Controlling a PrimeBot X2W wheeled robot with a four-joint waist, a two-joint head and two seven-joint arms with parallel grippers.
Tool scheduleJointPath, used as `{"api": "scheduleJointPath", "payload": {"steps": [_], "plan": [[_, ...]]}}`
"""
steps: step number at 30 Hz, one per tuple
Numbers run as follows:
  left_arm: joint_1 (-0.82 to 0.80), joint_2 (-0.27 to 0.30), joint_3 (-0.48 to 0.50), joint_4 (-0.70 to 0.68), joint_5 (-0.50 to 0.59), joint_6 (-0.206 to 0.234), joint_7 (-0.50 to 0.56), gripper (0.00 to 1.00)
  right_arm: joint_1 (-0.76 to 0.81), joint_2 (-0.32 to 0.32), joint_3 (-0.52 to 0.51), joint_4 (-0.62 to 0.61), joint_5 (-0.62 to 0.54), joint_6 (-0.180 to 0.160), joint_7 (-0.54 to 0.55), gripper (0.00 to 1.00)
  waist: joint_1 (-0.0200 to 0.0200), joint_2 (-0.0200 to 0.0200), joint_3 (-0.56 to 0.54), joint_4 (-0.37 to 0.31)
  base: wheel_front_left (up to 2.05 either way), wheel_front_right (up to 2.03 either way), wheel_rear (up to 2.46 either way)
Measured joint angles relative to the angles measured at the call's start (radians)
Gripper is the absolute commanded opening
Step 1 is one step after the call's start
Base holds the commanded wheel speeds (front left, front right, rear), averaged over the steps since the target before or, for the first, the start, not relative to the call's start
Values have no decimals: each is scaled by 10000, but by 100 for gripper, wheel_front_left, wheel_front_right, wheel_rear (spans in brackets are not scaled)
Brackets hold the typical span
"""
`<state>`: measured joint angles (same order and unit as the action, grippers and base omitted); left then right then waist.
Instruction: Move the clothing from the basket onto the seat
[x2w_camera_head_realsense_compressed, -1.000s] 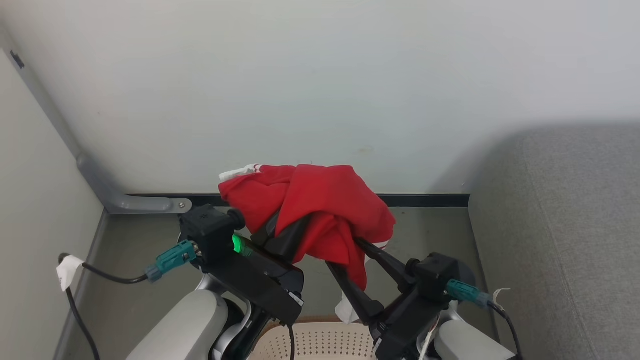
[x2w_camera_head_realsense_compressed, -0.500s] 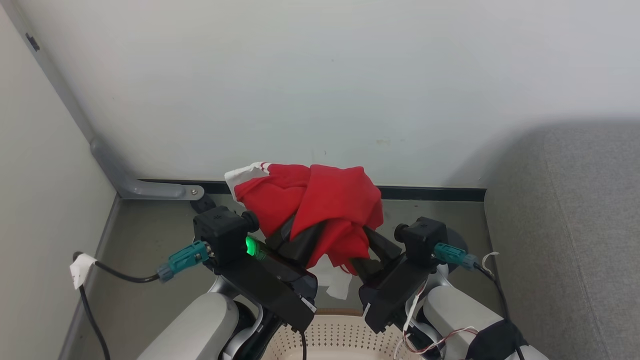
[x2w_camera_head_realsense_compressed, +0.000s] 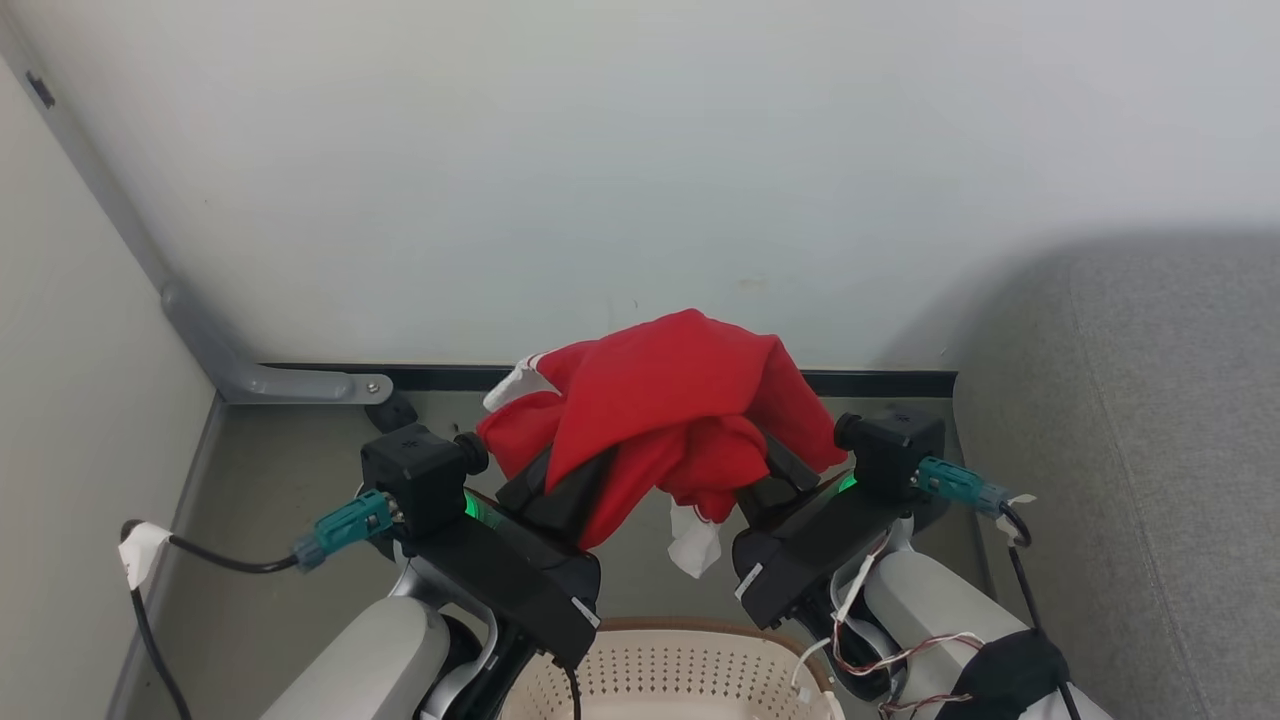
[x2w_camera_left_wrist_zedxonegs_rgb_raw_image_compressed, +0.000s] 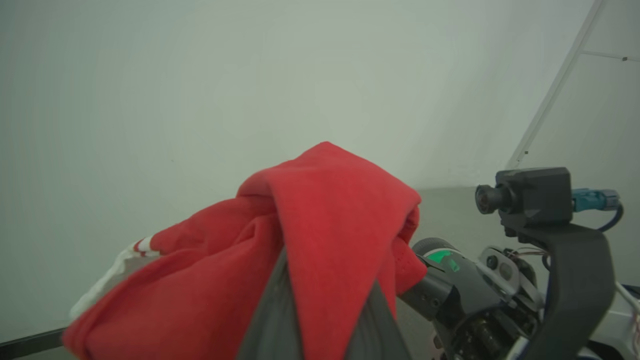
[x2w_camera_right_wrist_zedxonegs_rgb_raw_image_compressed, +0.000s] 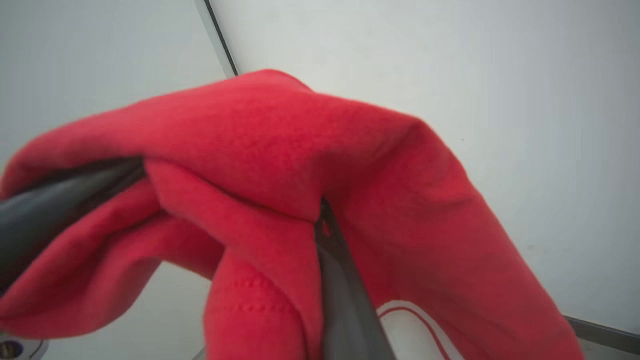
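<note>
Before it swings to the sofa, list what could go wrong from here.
The red clothing drapes over the left gripper and right gripper with the grip hidden, so it may slip to the floor. Its white flap hangs low above the laundry basket and could snag the rim.

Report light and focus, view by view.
Head view: even soft light, sharp, a faint shadow on the wall above the seat. Left wrist view: the clothing close up and soft, wall hazy. Right wrist view: the clothing blurred at the near edges, its weave clear mid-frame.
</note>
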<state>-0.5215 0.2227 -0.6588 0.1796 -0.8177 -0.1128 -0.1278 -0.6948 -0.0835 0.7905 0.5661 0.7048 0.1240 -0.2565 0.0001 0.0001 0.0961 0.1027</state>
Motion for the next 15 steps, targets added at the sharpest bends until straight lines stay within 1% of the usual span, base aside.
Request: {"api": "scheduleJointPath", "payload": {"steps": [2, 3, 10, 15], "plan": [[15, 38, 0, 13, 0, 31, 0, 52, 158, 10, -186, -134, 31, 0, 0, 0, 0, 0, -12, -77, 0, 0, 0], [22, 38, -4, 17, 0, 31, 0, 100, 177, 8, -267, -165, 73, 0, 0, 0, 0, 0, -18, -103, 0, 0, 0], [221, 92, -100, 21, -8, 29, 115, 100, 298, -151, -813, -380, 121, 0, 0, 0, 0, 0, -93, -278, 0, 0, 0], [466, 280, -165, -15, -6, 29, 115, 100, 432, -267, -1312, -527, 305, 0, -2, 0, 0, 0, -187, -450, 0, 0, 0]]}}
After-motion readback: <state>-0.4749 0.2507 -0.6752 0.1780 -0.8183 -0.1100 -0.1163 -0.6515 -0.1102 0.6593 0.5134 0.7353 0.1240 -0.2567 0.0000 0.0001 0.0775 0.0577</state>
